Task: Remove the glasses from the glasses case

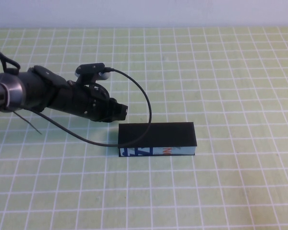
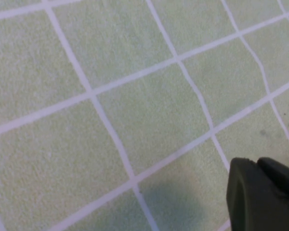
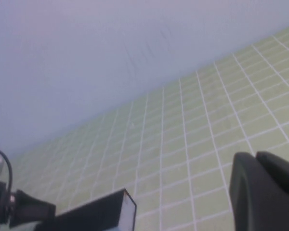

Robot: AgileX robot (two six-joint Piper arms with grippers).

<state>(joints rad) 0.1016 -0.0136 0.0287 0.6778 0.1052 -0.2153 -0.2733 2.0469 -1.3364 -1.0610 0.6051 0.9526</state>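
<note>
The glasses case (image 1: 157, 139) lies closed on the green grid mat, with its matte black lid on top and its light blue printed side facing me. The glasses are hidden. My left gripper (image 1: 122, 111) is shut and empty, just beyond the case's left end and a little above the mat. In the left wrist view the left gripper (image 2: 256, 161) has its fingers together over bare mat. My right gripper (image 3: 255, 155) is shut and empty, out of the high view. The right wrist view shows the case (image 3: 102, 211) from a distance.
The green mat with white grid lines (image 1: 230, 76) covers the table up to a pale wall at the back. A black cable (image 1: 143, 96) loops from the left wrist camera down past the case's left end. The left arm (image 3: 19, 208) shows in the right wrist view.
</note>
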